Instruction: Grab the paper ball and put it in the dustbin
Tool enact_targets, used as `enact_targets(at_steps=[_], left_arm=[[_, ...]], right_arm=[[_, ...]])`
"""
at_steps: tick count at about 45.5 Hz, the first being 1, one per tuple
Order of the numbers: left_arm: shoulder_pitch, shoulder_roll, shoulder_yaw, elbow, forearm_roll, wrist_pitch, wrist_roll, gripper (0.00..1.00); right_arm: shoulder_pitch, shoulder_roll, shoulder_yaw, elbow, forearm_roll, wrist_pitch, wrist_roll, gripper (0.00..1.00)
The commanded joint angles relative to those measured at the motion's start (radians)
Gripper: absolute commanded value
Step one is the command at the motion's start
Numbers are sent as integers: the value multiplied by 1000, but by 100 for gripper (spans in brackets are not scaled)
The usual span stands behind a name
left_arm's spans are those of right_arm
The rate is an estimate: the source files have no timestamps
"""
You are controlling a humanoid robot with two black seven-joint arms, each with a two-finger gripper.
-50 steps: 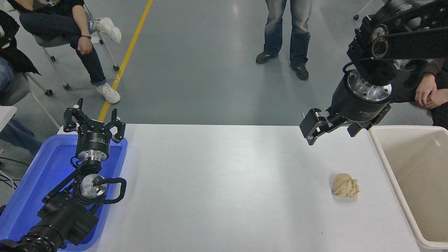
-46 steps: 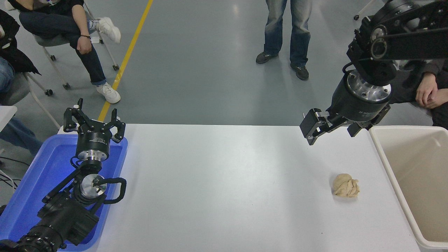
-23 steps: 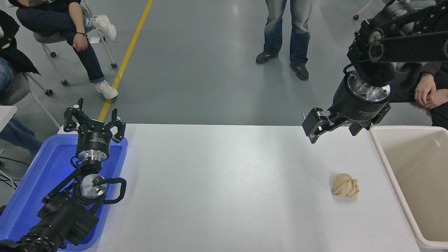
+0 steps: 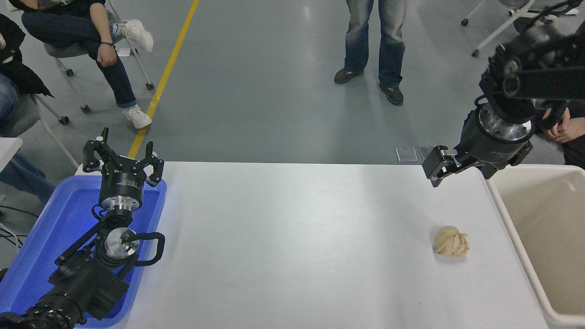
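Note:
The tan paper ball (image 4: 451,242) lies on the white table (image 4: 297,237) at the right, a short way left of the cream dustbin (image 4: 506,214). The dustbin stands at the table's right edge and looks empty inside. My right gripper (image 4: 461,170) hangs above the table's far right edge, beside the dustbin's far left corner. It is open and empty, well beyond the ball and above it. My left gripper (image 4: 122,157) is parked open at the lower left, over the blue tray.
A bright blue tray (image 4: 55,224) sits at the table's left edge under the left arm. A person stands beyond the table's far side (image 4: 374,41). Others sit at the far left (image 4: 91,32) and far right (image 4: 564,128).
My right gripper has moved to the right, closer to the dustbin's far corner. The paper ball and the left arm have not moved.

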Motion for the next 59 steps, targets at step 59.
enact_targets(at_steps=[59], left_arm=[[0, 0, 0, -1, 0, 0, 0, 99]], right_arm=[[-962, 62, 499, -612, -317, -376, 4, 93]])
